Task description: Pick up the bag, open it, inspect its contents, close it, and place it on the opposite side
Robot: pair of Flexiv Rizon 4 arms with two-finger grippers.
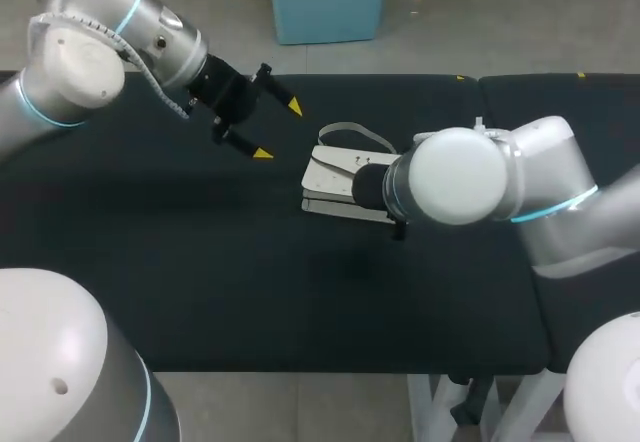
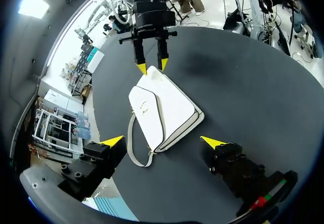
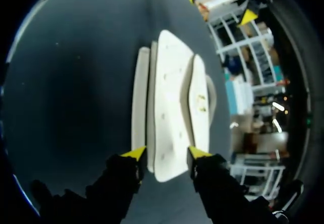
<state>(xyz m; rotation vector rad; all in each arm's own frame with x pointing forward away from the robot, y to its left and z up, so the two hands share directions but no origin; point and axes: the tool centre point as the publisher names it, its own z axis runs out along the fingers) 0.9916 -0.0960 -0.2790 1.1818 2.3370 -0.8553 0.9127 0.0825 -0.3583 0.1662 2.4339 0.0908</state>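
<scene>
A white flat bag with a grey strap lies near the middle of the black table. My right gripper is down at the bag's near end, with a yellow tip pressed against each side of it. My right wrist hides those fingers in the head view. The left wrist view shows that gripper at the far end of the bag. My left gripper hangs open above the table, left of the bag, its fingers wide apart beside the strap.
My right arm's wrist covers the bag's right part in the head view. A seam splits the tabletop at the right. The table's front edge runs below.
</scene>
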